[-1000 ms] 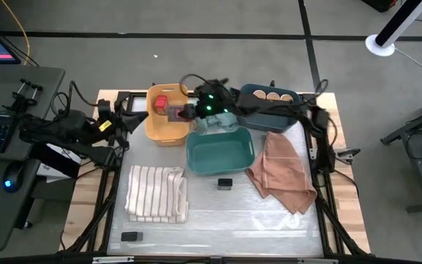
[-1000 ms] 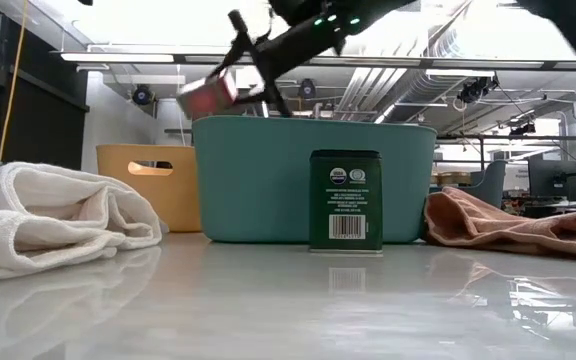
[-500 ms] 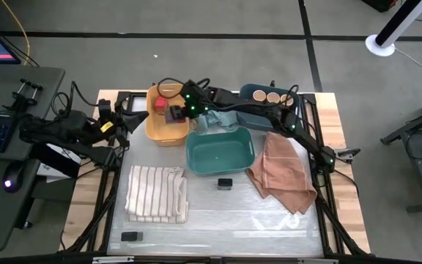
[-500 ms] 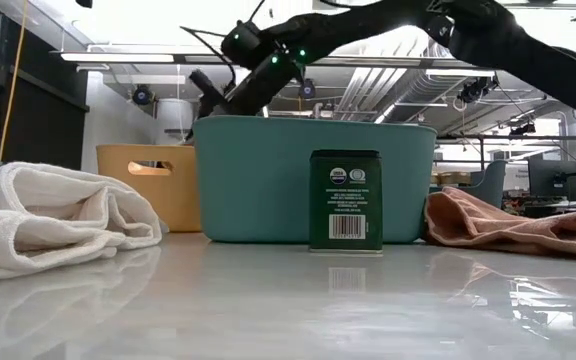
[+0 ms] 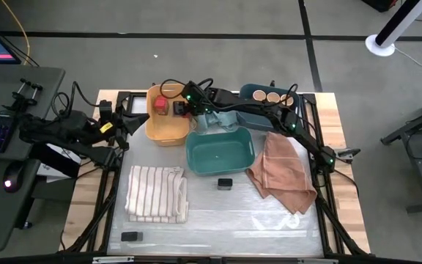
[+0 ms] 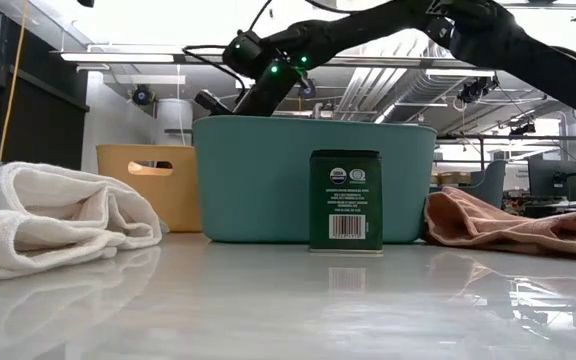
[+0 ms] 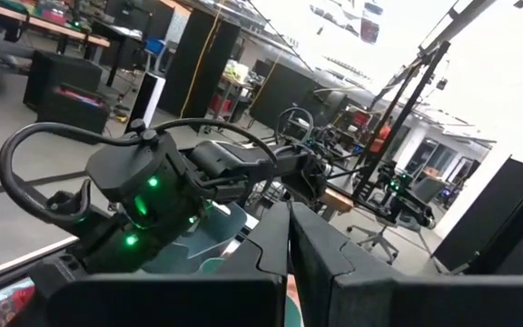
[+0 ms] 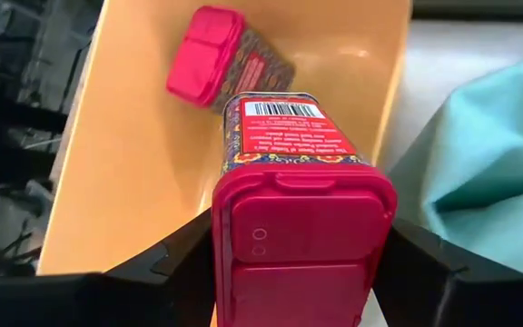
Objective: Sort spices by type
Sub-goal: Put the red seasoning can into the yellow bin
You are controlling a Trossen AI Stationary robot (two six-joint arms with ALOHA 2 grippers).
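Observation:
My right gripper [image 5: 176, 110] reaches into the yellow bin [image 5: 156, 132] at the far left, opening around a red-topped square spice jar [image 8: 284, 136]. A second red-topped jar [image 8: 230, 68] stands upright on the bin's floor. Round jars with tan lids [image 5: 273, 96] sit in the dark blue bin at the far edge. One black tin [image 5: 224, 183] stands upright in front of the teal bin [image 5: 220, 150]. Another tin [image 5: 130, 236] lies at the near left. My left gripper [image 7: 289, 259] waits shut at the table's left, level. My right gripper has the jar's red cap [image 8: 302, 241] between its two fingers [image 8: 175, 268], one on each side of the cap. The fingers slant down from the table's right, in line with the jar. The jar's barcode end points down into the yellow bin; whether it touches the floor I cannot tell.
A striped white cloth [image 5: 156, 192] lies at the near left and a tan-pink cloth [image 5: 280, 172] at the right. A greenish cloth [image 5: 218, 121] lies on the table behind the teal bin, right beside my right arm. Bare tabletop stretches along the near edge.
My right gripper has gone down and toward the table's left with the red-topped jar, tipping steeper. In the low view the jar stood above the teal bin's rim; now it has sunk out of sight behind it, inside the yellow bin.

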